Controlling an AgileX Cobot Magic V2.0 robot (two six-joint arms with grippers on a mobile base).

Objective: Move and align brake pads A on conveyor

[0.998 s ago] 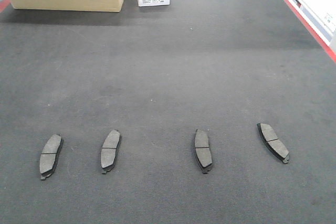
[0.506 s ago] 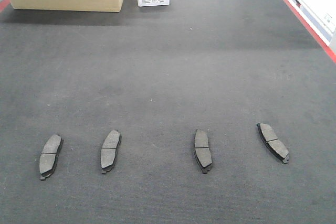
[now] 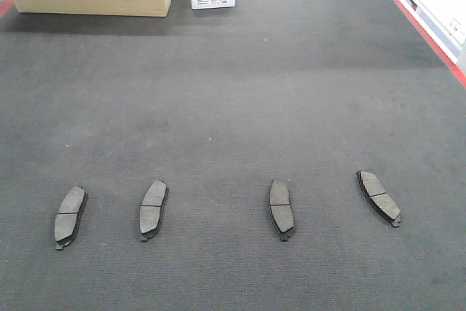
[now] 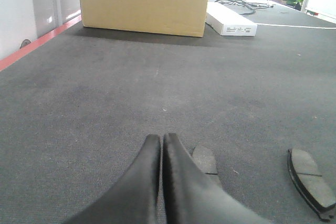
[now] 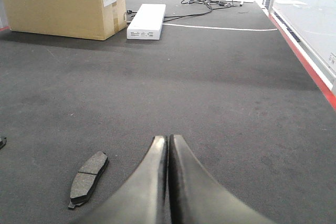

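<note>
Four brake pads [image 3: 153, 209] lie in a loose row across the conveyor [image 3: 233, 92] — spaced apart, the rightmost one skewed, so aligning looks unfinished. Left gripper [image 4: 160, 141] and right gripper [image 5: 168, 141] hover low, jaws pressed together on nothing — presumably waiting.

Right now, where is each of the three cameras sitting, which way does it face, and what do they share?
Exterior front-facing: high, looking down the conveyor at four brake pads in a row; no robot parts show.
Left wrist-mounted: low above the belt, facing the cardboard box; the shut left gripper fills the bottom edge.
Right wrist-mounted: low, facing up the belt along the red edge strip; the shut right gripper shows.
Shared: all three see the cardboard box and white box.
</note>
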